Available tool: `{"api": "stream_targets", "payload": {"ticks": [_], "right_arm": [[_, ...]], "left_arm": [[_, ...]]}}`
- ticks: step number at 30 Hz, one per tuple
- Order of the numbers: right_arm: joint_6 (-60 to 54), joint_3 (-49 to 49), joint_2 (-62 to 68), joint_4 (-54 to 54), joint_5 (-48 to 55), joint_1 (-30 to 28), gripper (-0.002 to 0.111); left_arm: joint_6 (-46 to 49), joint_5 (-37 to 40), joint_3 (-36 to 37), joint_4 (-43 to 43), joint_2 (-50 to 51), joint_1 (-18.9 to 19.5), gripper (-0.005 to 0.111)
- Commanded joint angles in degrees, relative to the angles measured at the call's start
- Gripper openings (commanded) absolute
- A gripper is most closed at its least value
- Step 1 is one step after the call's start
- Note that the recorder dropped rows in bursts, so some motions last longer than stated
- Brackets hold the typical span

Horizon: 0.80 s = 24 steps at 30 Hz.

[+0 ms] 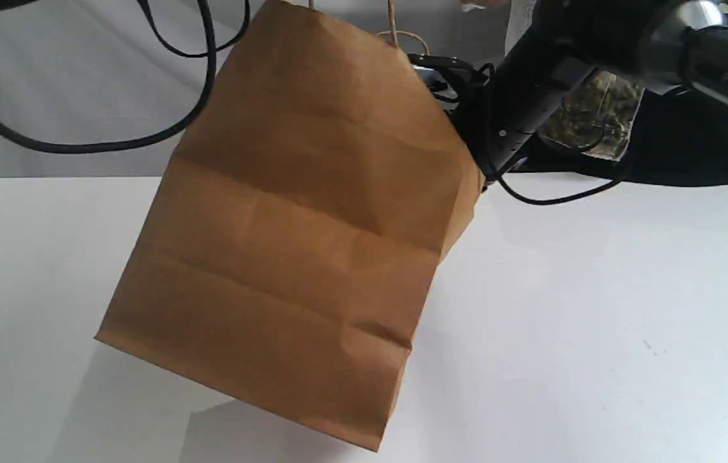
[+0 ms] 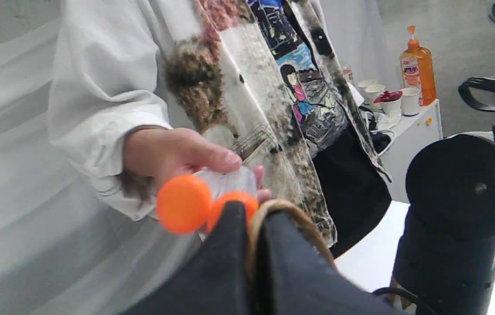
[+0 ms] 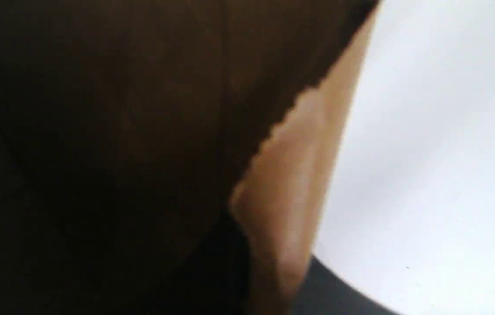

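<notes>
The brown paper bag (image 1: 300, 225) hangs tilted over the white table (image 1: 595, 321), its twisted paper handle (image 2: 293, 212) pinched by the left gripper (image 2: 252, 218), the right gripper (image 1: 451, 80) at its rim with a grip I cannot tell, while a person's hand (image 2: 173, 151) holds clear orange-capped bottles (image 2: 184, 203), not yet inside.

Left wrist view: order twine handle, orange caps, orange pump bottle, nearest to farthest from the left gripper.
1. Twine handle, pinched in the left gripper.
2. Orange caps, just beyond, in a hand.
3. Orange pump bottle, far back on cabinet.

An orange pump bottle (image 2: 418, 65) stands near one corner of a small white cabinet (image 2: 413, 131), just beside several white paper cups (image 2: 410, 101). Black cables (image 1: 81, 146) hang above the white counter (image 1: 595, 308).
</notes>
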Motion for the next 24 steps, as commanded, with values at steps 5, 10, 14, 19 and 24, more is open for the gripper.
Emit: {"api": "stream_targets", "payload": {"ticks": [5,10,14,19,24], "right_arm": [[-0.7,0.1,0.1,-2.9,0.2,-0.2,0.0],[-0.7,0.1,0.1,-2.9,0.2,-0.2,0.0],[-0.7,0.1,0.1,-2.9,0.2,-0.2,0.0],[-0.7,0.1,0.1,-4.4,-3.3,-0.2,0.0],[-0.7,-0.4,-0.1,-5.9,-10.8,-0.2,0.0]], "left_arm": [[-0.9,1.0,-1.3,-1.7,0.3,0.0,0.0],[-0.9,1.0,-1.3,-1.7,0.3,0.0,0.0],[-0.9,1.0,-1.3,-1.7,0.3,0.0,0.0],[-1.1,0.8,-1.3,0.7,0.3,0.0,0.0],[-3.7,-0.8,2.2,5.0,-1.3,0.0,0.0]]}}
